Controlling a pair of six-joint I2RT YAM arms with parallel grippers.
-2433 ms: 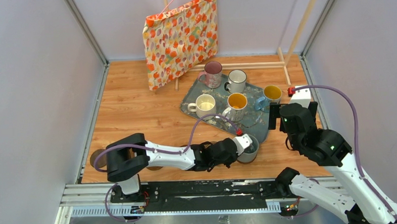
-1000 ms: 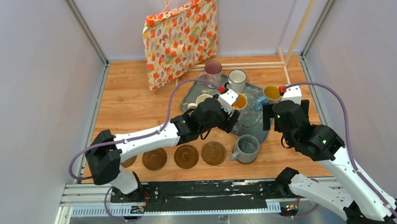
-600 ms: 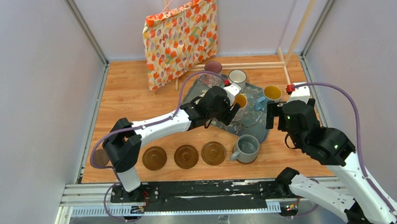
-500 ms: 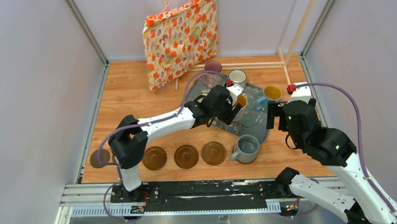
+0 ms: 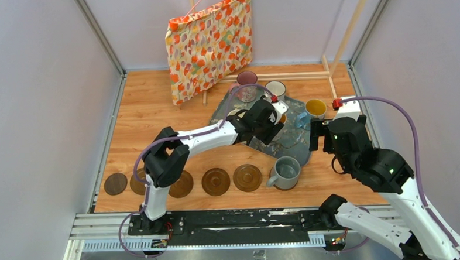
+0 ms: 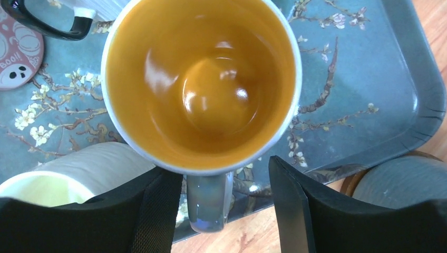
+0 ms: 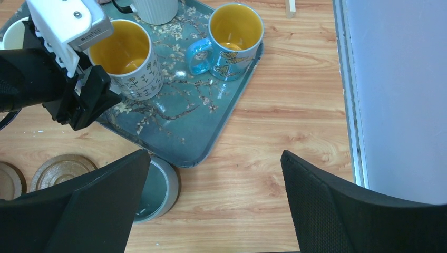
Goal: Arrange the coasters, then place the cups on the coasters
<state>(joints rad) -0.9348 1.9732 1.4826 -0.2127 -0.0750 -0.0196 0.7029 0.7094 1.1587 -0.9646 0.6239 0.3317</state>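
Note:
My left gripper [image 6: 224, 169] is open over the blue-grey tray [image 6: 369, 68]. Its fingers [image 6: 153, 211] straddle the handle [image 6: 209, 203] of the white, yellow-inside cup [image 6: 200, 79], with a gap on the right side. The cream cup [image 6: 52, 179] stands beside it. From above, pink [image 5: 247, 85], dark-rimmed white [image 5: 276, 90] and blue-handled [image 5: 315, 109] cups also stand on the tray. The grey cup [image 5: 287, 172] rests at the front on a coaster. Other coasters [image 5: 216, 181] line the front. My right gripper [image 7: 214, 158] hangs open, empty, over the wood.
A floral cloth bag [image 5: 209, 40] hangs on a wooden frame at the back. Wooden sticks [image 5: 284, 76] lie behind the tray. Enclosure walls stand close on both sides. My left arm [image 5: 199, 140] stretches diagonally above the coaster row.
My left arm left the grey cup at the front and reached back to the tray. Its jaws now narrow around the yellow-inside cup's handle. The right arm has barely moved.

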